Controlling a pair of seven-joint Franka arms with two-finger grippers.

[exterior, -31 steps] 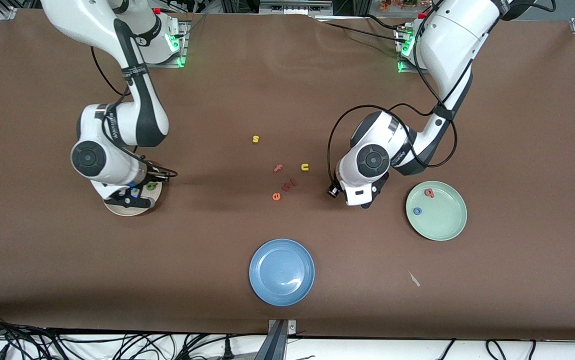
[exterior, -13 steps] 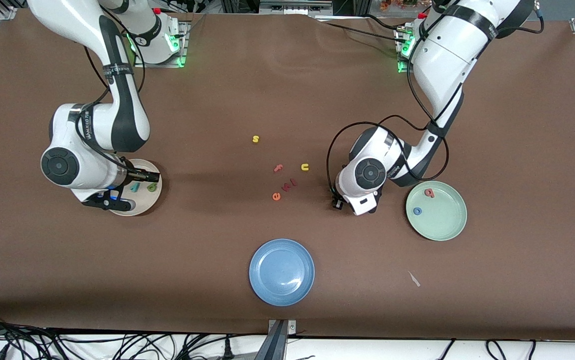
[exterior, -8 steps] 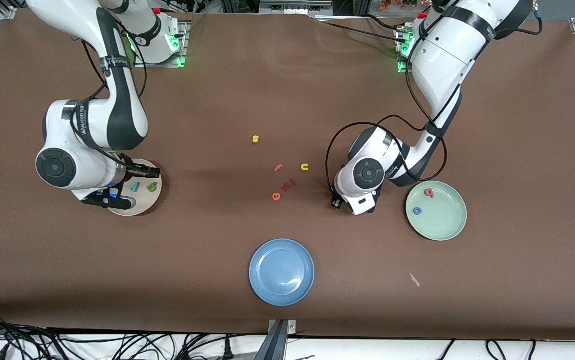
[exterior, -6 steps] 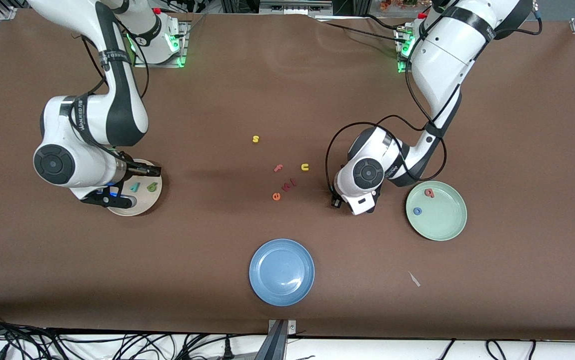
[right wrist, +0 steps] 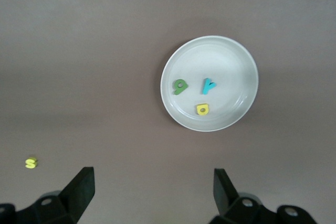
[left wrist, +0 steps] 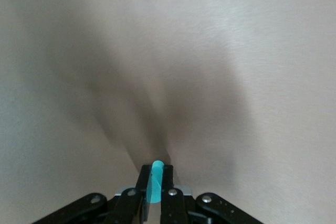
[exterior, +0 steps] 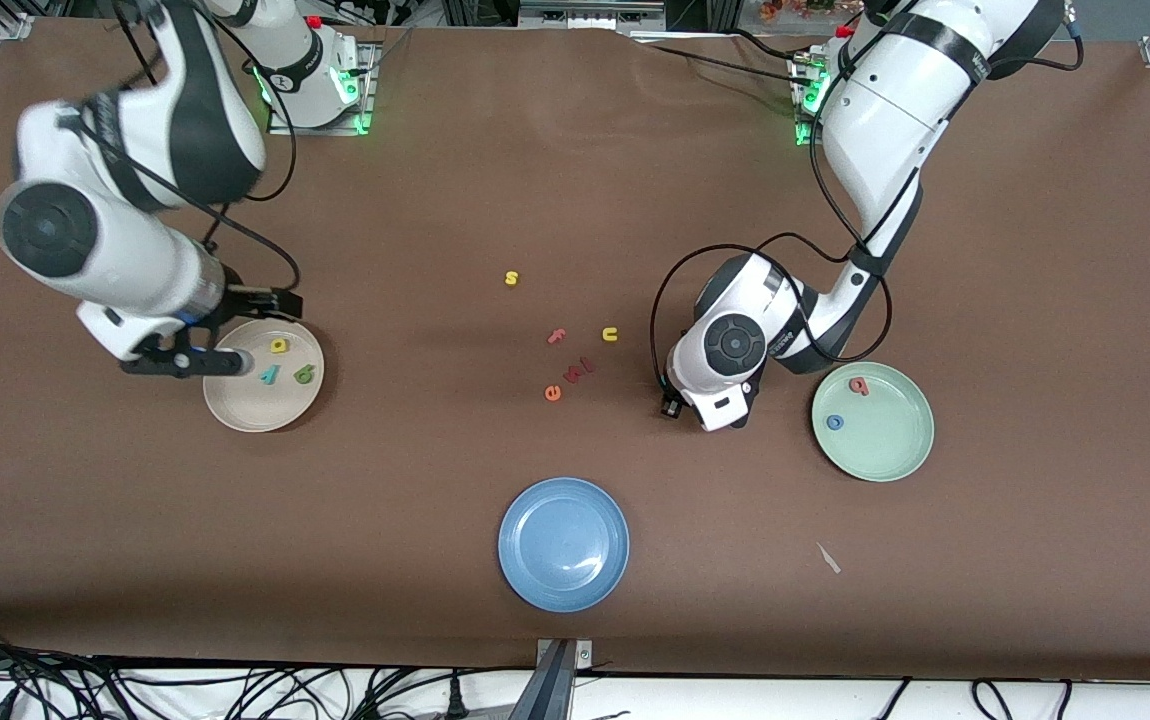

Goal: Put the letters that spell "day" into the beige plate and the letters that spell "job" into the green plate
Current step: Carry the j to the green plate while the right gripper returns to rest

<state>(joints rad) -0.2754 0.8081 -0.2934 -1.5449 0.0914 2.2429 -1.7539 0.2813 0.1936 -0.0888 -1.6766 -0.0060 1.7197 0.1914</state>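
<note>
The beige plate [exterior: 235,405] holds d [exterior: 305,375], a [exterior: 278,346], y [exterior: 269,376]; the green plate [exterior: 885,455] holds o [exterior: 835,422], b [exterior: 859,385]; left gripper [left wrist: 155,190] pinches j [left wrist: 156,181]; right gripper [right wrist: 152,192] jaws open.

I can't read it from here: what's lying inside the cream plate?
Three small foam letters lie in the beige plate: a green d, a yellow a and a teal y. The right gripper covers part of its rim, nothing more.

Beige plate [exterior: 235,412], frame left: green d [exterior: 305,375], yellow a [exterior: 278,346], teal y [exterior: 269,376] are contained. Green plate [exterior: 895,455], frame right: blue o [exterior: 835,422], pink b [exterior: 859,385] are contained. Teal j [left wrist: 155,182] is gripped, upright.
</note>
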